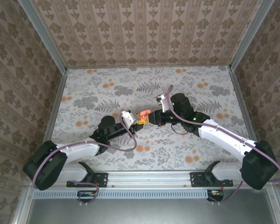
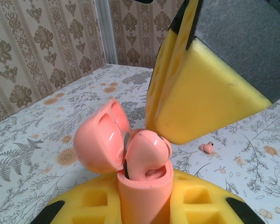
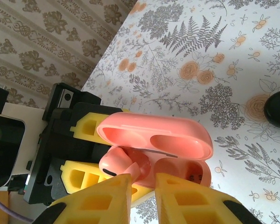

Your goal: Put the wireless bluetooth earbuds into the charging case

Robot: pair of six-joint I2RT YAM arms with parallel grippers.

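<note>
Clamping the charging case (image 3: 163, 142) by its body in my tightly closed left gripper (image 2: 144, 212) leaves its open wells facing the right gripper (image 3: 142, 186). That one, nearly closed, holds nothing, with an earbud (image 3: 119, 163) resting at a well's mouth; the second earbud (image 2: 206, 148) lies on the table (image 2: 37, 154) nearby.

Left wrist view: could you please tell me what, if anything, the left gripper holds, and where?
The charging case, gripped by its lower body in the left gripper.
</note>
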